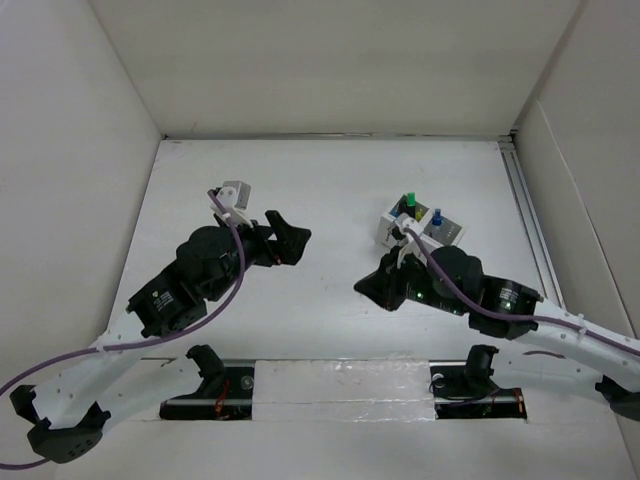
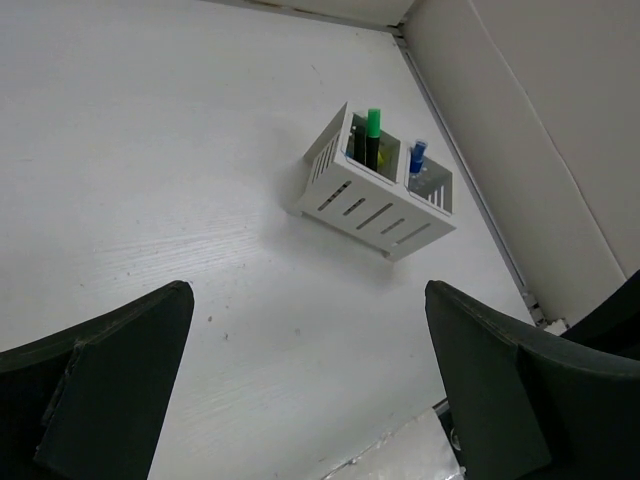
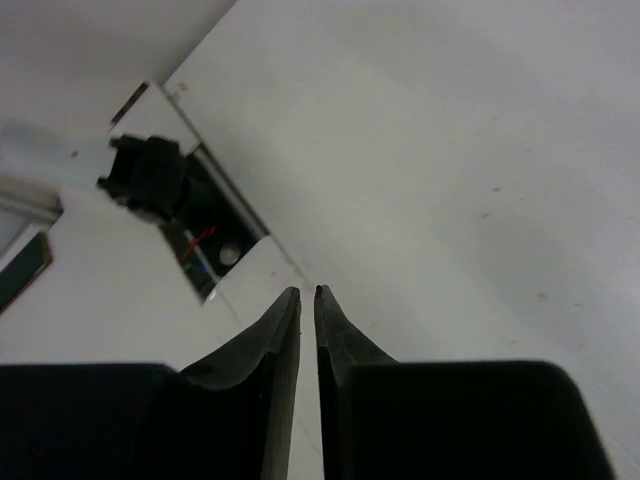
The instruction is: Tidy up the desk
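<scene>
The desk (image 1: pixel 330 185) is a flat white tabletop enclosed by white walls. A small white slotted holder box (image 1: pixel 422 226) stands right of centre, holding a green-capped marker (image 1: pixel 409 203) and a blue pen (image 1: pixel 436 217). My left gripper (image 1: pixel 290 243) is open and empty above the middle left of the desk, facing the holder (image 2: pixel 375 195); the marker (image 2: pixel 372 135) and pen (image 2: pixel 416 157) stand upright in it. My right gripper (image 1: pixel 366 287) hangs just near and left of the holder, shut with nothing between its fingers (image 3: pixel 307 292).
White panel walls (image 1: pixel 90 150) close in the left, back and right. A metal rail (image 1: pixel 528 215) runs along the right edge. A taped strip (image 1: pixel 340 385) and the arm bases (image 1: pixel 205 362) line the near edge.
</scene>
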